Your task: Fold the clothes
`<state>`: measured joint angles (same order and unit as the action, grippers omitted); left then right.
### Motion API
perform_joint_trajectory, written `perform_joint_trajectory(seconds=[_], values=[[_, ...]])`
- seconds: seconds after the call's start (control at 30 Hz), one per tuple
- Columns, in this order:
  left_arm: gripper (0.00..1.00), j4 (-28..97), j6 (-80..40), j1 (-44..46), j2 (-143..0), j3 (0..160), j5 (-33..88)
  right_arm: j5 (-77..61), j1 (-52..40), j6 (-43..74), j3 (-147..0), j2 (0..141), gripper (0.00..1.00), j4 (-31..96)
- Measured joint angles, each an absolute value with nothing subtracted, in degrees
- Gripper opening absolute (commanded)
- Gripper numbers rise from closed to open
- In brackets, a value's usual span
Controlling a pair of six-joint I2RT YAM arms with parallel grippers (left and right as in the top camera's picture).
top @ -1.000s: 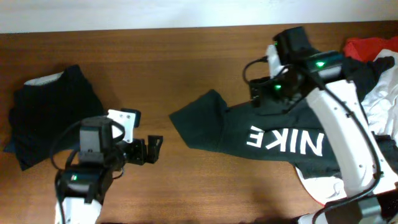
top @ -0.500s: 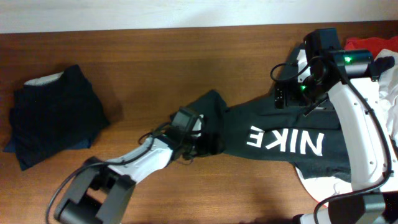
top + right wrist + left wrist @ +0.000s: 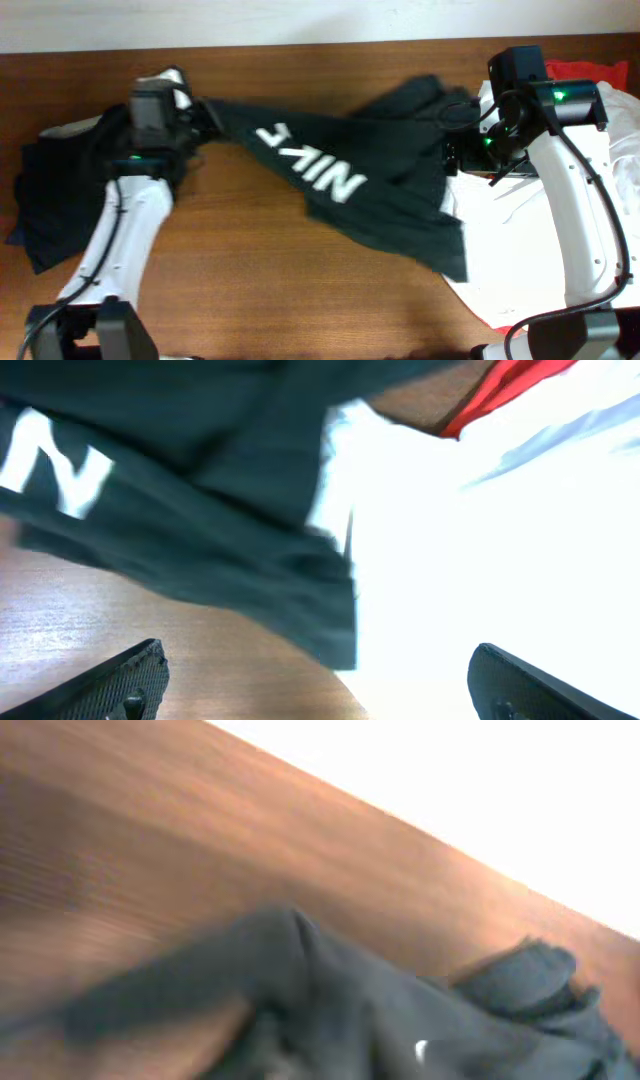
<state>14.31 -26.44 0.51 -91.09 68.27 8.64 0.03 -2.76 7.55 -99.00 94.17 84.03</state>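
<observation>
Black shirt (image 3: 320,165) gripped by left pincer (image 3: 196,112), beneath right pincer (image 3: 320,685)

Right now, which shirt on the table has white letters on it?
The large black cloth T-shirt stretched across the middle. The folded dark shirt at left, the white shirt and the red shirt at right show none.

overhead: straight down, far | left wrist: low, close, across table (image 3: 150,820) | right wrist: close, downward | shared: black T-shirt (image 3: 400,205)
</observation>
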Motion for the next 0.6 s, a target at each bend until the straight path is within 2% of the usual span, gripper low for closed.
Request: perform_joint_trajectory(seconds=[0.07, 0.13, 0.23, 0.3, 0.4, 0.47, 0.5, 0.53, 0.6], values=[[0.99, 18.4, -26.1, -3.5, -91.7, 68.9, 10.6, 0.0, -2.8, 7.6, -99.0, 94.2, 0.99, 84.0], [0.99, 29.6, -25.8, -3.7, -93.1, 69.4, 14.5, 0.0, -2.8, 7.5, -99.0, 94.2, 0.99, 84.0], [0.99, 45.3, -25.6, 1.0, -96.9, 69.0, 19.3, 0.0, -2.8, 7.5, -99.0, 94.2, 0.99, 84.0], [0.95, 46.1, -25.6, 7.9, -99.6, 67.3, 20.9, 0.0, -2.8, 7.5, -99.0, 94.2, 0.99, 84.0], [0.75, 41.8, -25.3, 16.1, -103.7, 63.8, 21.8, 0.0, -2.8, 7.5, -99.0, 94.2, 0.99, 84.0], [0.72, 39.4, -26.5, 19.9, -107.1, 63.9, 21.3, 0.0, -2.8, 7.5, -99.0, 94.2, 0.99, 84.0], [0.66, 39.0, -26.9, 20.8, -107.4, 64.0, 20.8, 0.0, -2.8, 7.5, -99.0, 94.2, 0.99, 84.0], [0.55, 38.3, -27.1, 21.3, -107.6, 64.1, 20.6, 0.0, -2.8, 7.5, -99.0, 94.2, 0.99, 84.1], [0.17, 35.7, -27.7, 21.5, -108.5, 64.4, 20.4, 0.0, -2.8, 7.5, -99.0, 94.2, 0.99, 84.1]])
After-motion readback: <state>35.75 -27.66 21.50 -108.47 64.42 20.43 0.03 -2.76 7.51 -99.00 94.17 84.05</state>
